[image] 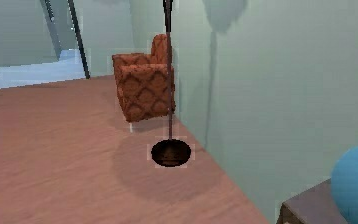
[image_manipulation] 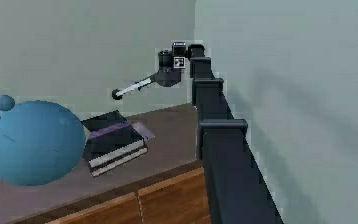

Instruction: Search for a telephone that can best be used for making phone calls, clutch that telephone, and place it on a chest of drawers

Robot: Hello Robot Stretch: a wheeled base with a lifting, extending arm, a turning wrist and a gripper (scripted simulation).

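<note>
An orange armchair point(image: 145, 85) and a floor lamp point(image: 170, 153) are standing on the wooden floor point(image: 57, 150) by the pale green wall point(image: 287, 90).

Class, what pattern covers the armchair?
The armchair is orange with dark curved motifs; forward view shows it best.

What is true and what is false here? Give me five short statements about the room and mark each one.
1. An orange patterned armchair stands by the pale wall. True.
2. The floor lamp has its round base on a carpet. False: it stands on the bare wooden floor.
3. A stack of dark books lies on top of the wooden cabinet. True.
4. In the arm side view the books lie left of the blue round thing. False: they lie to its right.
5. The fingers of the hand point toward the arm side view's left. True.
</note>
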